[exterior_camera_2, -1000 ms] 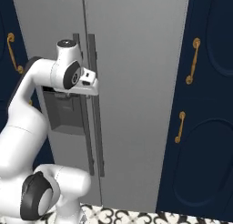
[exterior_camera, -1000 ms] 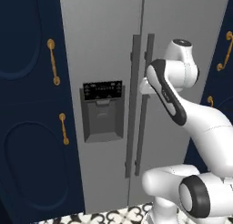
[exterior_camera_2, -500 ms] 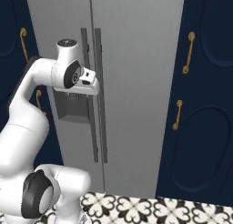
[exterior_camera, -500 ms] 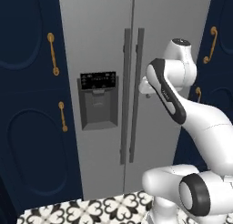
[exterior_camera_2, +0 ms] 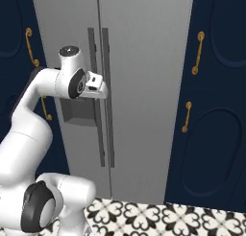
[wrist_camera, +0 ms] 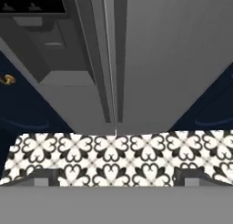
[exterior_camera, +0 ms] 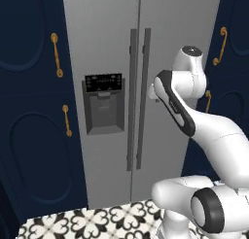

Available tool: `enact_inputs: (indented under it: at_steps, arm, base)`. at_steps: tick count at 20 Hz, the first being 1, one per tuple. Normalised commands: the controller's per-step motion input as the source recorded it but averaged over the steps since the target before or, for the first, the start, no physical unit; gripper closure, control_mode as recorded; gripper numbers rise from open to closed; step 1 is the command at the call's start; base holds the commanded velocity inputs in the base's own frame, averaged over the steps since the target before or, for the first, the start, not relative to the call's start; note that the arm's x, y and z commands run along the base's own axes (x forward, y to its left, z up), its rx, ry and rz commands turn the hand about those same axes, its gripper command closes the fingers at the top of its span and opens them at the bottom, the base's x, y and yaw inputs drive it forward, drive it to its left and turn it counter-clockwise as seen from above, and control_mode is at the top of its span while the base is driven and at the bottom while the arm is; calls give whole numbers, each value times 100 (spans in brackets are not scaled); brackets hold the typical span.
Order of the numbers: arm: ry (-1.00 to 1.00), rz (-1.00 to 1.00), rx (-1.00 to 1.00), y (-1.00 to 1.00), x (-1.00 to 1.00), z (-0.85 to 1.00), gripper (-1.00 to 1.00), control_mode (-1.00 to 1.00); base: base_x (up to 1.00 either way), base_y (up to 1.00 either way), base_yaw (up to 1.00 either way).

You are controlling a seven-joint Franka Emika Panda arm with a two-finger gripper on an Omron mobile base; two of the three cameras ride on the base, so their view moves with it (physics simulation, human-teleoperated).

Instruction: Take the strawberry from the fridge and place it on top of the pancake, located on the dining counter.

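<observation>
Navy cabinets (exterior_camera: pixel 29 136) with gold handles (exterior_camera: pixel 57 54) stand on the left, and beside them the grey fridge (exterior_camera: pixel 112 48) fills the middle of both base views, its two doors shut. On the left door sits the black-panelled dispenser (exterior_camera: pixel 103 107), and the two long dark bar handles (exterior_camera: pixel 138 97) run down side by side along the seam between the doors. More navy cabinets (exterior_camera_2: pixel 216 110) with gold handles (exterior_camera_2: pixel 196 53) close the scene on the right. A black-and-white patterned floor (exterior_camera_2: pixel 158 216) lies low and near, in front of the fridge.

From the base at the near right of the left base view, the white arm (exterior_camera: pixel 194 126) climbs, bends at a dark-banded elbow and folds back, so that the hand (exterior_camera_2: pixel 95 85) hangs in front of the fridge at about dispenser height, close to the bar handles but apart from them. The hand points downward: its camera looks along the door seam, with the fridge front above and the patterned floor below.

Jaws stand wide open and grip nothing; the two dark fingertips (wrist_camera: pixel 45 176) sit far apart at the bottom corners of the hand view, and the gripper (wrist_camera: pixel 116 177) hovers high over the patterned floor, in front of the doors.

With the doors shut, I cannot tell where the strawberry lies.
</observation>
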Motion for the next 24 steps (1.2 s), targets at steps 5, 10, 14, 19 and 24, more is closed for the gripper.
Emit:
enact_inputs:
  at_steps: [5, 10, 14, 19, 24]
  arm:
    - [-25, -14, -1, 0, 84, -8, -100, -100]
    - [-27, -2, 0, -1, 76, 0, -100, -100]
    - [1, 20, 0, -33, 76, 2, -100, -100]
    - [1, 13, 0, -13, 43, 0, -100, -100]
    - [0, -1, -3, 11, 35, 4, -100, -100]
  base:
    - [0, 0, 0]
    - [0, 0, 0]
    - [0, 0, 0]
    - [0, 0, 0]
    - [0, 0, 0]
